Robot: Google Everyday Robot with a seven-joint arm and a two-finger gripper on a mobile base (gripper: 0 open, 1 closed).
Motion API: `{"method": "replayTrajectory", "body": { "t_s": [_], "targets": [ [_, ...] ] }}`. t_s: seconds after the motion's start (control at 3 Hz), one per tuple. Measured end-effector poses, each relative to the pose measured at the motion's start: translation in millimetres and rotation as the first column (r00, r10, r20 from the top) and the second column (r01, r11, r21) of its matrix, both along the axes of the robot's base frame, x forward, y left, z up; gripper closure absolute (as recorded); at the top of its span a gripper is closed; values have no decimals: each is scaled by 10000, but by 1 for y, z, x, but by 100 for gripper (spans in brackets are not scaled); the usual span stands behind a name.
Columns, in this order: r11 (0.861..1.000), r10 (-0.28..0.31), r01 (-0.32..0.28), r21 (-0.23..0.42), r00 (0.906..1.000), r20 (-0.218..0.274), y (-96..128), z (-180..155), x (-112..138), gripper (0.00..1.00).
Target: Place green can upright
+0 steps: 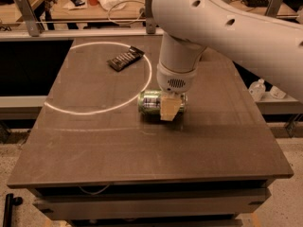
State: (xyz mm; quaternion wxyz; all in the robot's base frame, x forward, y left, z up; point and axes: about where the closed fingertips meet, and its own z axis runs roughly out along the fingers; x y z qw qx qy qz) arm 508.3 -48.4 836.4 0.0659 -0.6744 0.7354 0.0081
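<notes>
Not done: seeing green can (150,101) on its side on table (142,155) beside white ring (90,113), gripper (170,107) down over one end, can't tell if clamped; left: tip upright, release.

Glossy metal green can (150,102) beneath matt cream jaws

The gripper (170,109) is seen directly over the green can (150,101), which is laid on its side and apparently touched by it. A dark packet (125,58) is seen well beyond it, to the left.
</notes>
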Motion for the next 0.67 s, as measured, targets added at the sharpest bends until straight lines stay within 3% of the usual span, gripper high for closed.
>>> {"method": "replayTrajectory", "body": {
  "t_s": [0.33, 0.67],
  "targets": [
    [9951, 392, -444, 888, 9975, 592, 5, 37, -5, 100],
    [9529, 692, -1035, 2850, 9894, 1280, -1, 80, -1, 100]
  ]
}}
